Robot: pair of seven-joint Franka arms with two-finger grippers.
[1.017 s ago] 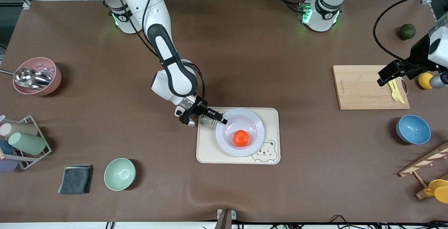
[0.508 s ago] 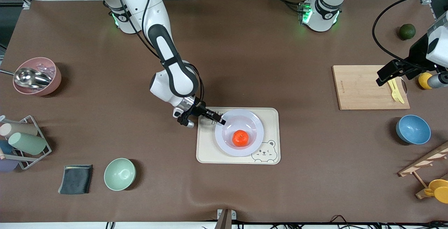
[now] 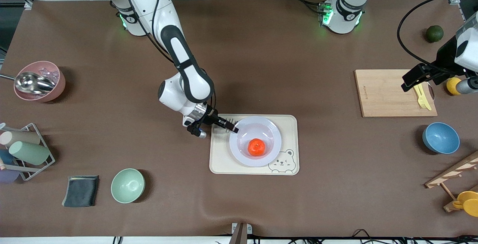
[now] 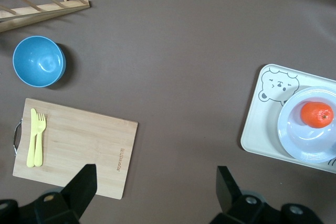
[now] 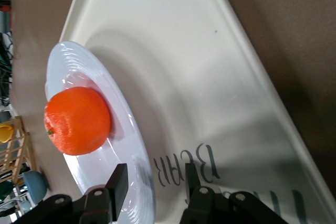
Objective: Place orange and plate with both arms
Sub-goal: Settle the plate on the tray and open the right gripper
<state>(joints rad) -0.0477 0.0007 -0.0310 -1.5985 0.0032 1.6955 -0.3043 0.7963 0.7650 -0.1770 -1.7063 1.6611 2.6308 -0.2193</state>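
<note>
— Orange (image 3: 257, 147) first: from the front view, where is it sitting?

— It is resting in the well of the plate (image 3: 272, 128), and the plate is lying flat on the bear tray (image 3: 289, 119), near the middle of the table. The right gripper (image 3: 232, 128) is hanging low at the plate's rim, on the side toward the right arm's end of the table. The orange is sitting well clear of those fingers, across the well. Being round, it is showing no long axis here.

— And the left arm?

— It is waiting with the left gripper (image 3: 410, 81) over the cutting board (image 3: 384, 94).

— Left wrist view?

— The left gripper's fingers (image 4: 84, 182) are standing wide apart with nothing between them, high above the board and the yellow fork (image 4: 39, 135). The orange (image 4: 316, 114) and plate (image 4: 294, 129) are showing well apart from them.

— Right wrist view?

— The right gripper's fingers (image 5: 118, 182) are straddling the plate's rim (image 5: 134, 145), partly open; whether they are touching it is hard to tell. The orange (image 5: 77, 120), a little flattened, is lying near the one finger over the well, its stem end seemingly pointing away from the gripper.
</note>
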